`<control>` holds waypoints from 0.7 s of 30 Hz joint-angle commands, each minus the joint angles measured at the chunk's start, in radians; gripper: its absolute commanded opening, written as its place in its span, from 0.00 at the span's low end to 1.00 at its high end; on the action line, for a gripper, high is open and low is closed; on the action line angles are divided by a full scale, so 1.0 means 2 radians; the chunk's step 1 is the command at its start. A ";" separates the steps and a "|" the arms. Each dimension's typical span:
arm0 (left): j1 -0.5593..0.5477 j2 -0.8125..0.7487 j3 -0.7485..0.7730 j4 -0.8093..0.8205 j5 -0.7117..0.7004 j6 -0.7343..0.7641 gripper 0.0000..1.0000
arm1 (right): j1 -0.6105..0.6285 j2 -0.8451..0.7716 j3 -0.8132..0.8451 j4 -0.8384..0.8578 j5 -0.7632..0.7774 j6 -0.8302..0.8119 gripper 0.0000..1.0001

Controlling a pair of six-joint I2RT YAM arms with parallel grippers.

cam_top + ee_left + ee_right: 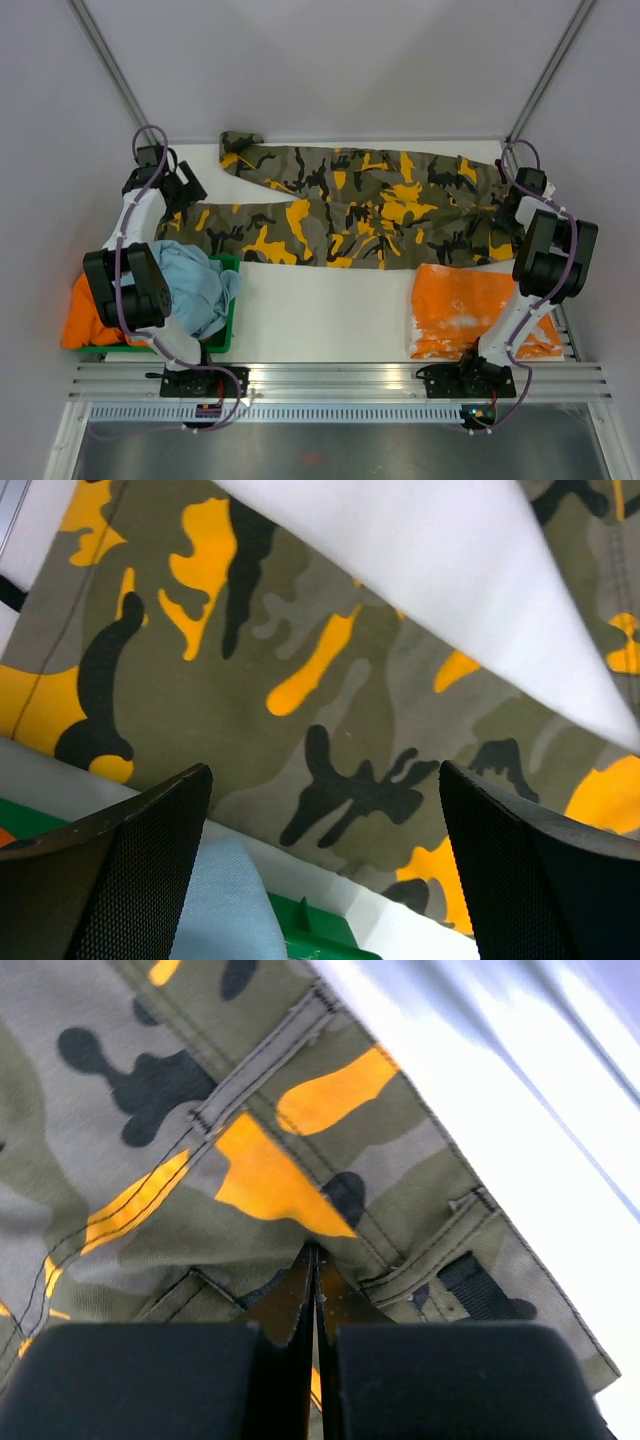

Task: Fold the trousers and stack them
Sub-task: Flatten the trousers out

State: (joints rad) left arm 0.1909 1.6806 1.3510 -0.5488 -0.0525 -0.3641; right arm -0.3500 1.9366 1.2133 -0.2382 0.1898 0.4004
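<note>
**Trousers laid out flat; one pair of jaws wide, the other shut**

Spread full length across the white table (330, 310), unfolded: the trousers (360, 205), waist end under the right gripper (313, 1255), leg ends toward the left gripper (320, 780).

Left jaws spread as wide as can be, holding nothing. Directly below and ahead of the black fingers (120, 860): the nearer camouflage leg. Not touching the cloth but well above it. Behind those jaws, toward the arm's base: a light blue garment (195, 285) heaped in a green bin (225, 335), with an orange garment (85, 315) at the bin's outer side.

Right jaws pressed together, tips down at the stitched waistband. Impossible to tell whether any cloth is nipped between them. Behind these jaws, just beside the trousers' near edge: an orange-and-white garment (465, 305), lying flat.
</note>
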 commanded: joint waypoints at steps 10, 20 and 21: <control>0.007 0.026 0.008 0.089 0.101 -0.016 0.95 | 0.038 -0.060 0.028 -0.039 -0.019 -0.055 0.00; -0.034 0.173 0.184 0.108 0.047 -0.029 0.99 | 0.145 -0.118 0.028 0.069 -0.250 -0.028 0.00; -0.036 0.186 0.188 0.119 0.045 -0.041 0.99 | 0.153 -0.120 0.012 0.100 -0.267 -0.027 0.00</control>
State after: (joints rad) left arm 0.1284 1.9888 1.6600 -0.3679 0.0807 -0.3820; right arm -0.0692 1.7039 1.2728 -0.1829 -0.1463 0.3302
